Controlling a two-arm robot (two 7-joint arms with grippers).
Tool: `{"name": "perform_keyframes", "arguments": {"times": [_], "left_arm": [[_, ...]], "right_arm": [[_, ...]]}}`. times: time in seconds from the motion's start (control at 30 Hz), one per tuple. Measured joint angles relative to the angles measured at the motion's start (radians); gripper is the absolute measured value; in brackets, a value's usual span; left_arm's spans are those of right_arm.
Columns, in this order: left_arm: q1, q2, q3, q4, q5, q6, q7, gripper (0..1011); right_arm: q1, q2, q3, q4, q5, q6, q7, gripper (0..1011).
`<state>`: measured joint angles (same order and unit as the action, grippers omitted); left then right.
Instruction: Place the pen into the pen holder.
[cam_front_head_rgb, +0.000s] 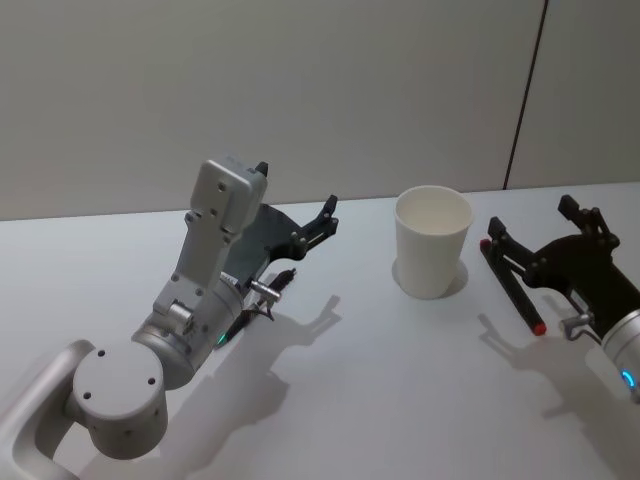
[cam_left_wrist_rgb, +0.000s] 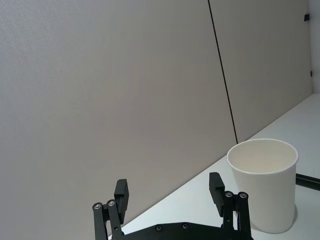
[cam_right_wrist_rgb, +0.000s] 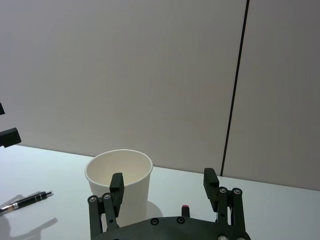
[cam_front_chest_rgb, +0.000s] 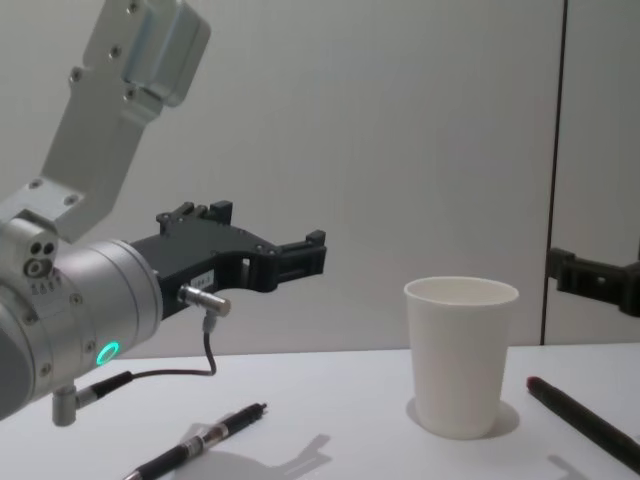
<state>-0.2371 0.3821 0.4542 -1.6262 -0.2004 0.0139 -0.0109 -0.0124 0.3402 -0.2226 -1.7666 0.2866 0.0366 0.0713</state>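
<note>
On the smooth white table, the thin black-and-silver pen is lying flat, apart from the round, tapered paper cup. My left gripper and right gripper are hanging wide open, holding nothing.

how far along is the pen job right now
Nothing looks done: the pen holder has no pen in it. In hand: nothing. The left pincer and right pincer are both open, above the table. A black pen lies under the left arm, and a red-tipped pen lies to the right of the holder. Left: grasp a pen, lift it, drop it in.
</note>
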Motion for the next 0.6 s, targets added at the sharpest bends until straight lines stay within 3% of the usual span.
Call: {"name": "perform_keyframes", "arguments": {"times": [0.33,0.6], "left_arm": [[0.0,0.0,0.0,0.0,0.0,0.0,0.0,1001],[0.0,0.0,0.0,0.0,0.0,0.0,0.0,1001]], "right_arm": [[-0.021,0.028,0.021,-0.021,0.014,0.022,-0.007,1002],[-0.077,0.063,0.043,-0.073,0.044,0.041,-0.039,1002]]}}
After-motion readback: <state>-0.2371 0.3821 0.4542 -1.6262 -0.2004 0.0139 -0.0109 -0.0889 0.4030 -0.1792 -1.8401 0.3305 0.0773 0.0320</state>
